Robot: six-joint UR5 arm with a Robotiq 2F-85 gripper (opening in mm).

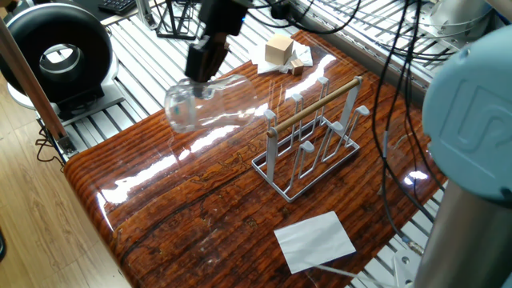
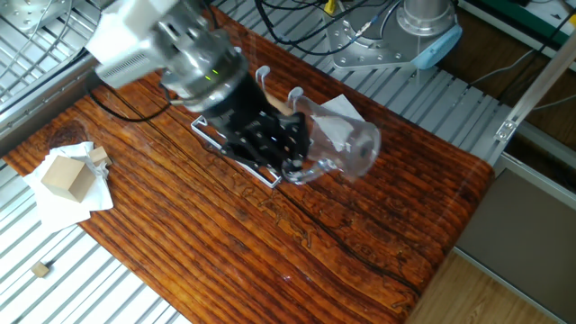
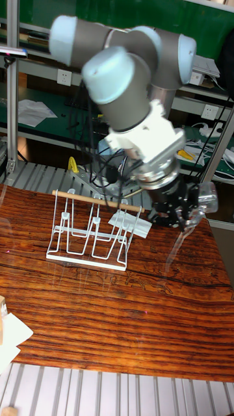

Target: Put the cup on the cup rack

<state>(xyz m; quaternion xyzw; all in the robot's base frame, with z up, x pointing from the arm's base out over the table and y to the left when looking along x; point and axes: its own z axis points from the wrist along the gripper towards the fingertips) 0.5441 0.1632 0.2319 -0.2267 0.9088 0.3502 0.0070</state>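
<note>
Cup (image 1: 210, 102) empty, held in the air above the worktop (image 1: 184, 208), lying on its side, long axis roughly level, one round end toward the left in one fixed view. Gripper (image 1: 202, 64) jaws pinching its handle. Cup rack (image 1: 312, 140) stands right, apart, pegs bare.

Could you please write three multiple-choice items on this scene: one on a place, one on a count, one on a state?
1. Where is the see-through glass cup?
A. on the rack
B. held in the air by the claw
C. lying on the table

2. How many white paper sheets lie flat near the pale wire cup rack with a wooden rod?
A. one
B. three
C. none

3. How does the cup sit?
A. upright
B. upside down
C. on its side

Key: B, it hangs clear of the striped wooden table; A, one white paper sheet; C, its mouth faces sideways.
</note>
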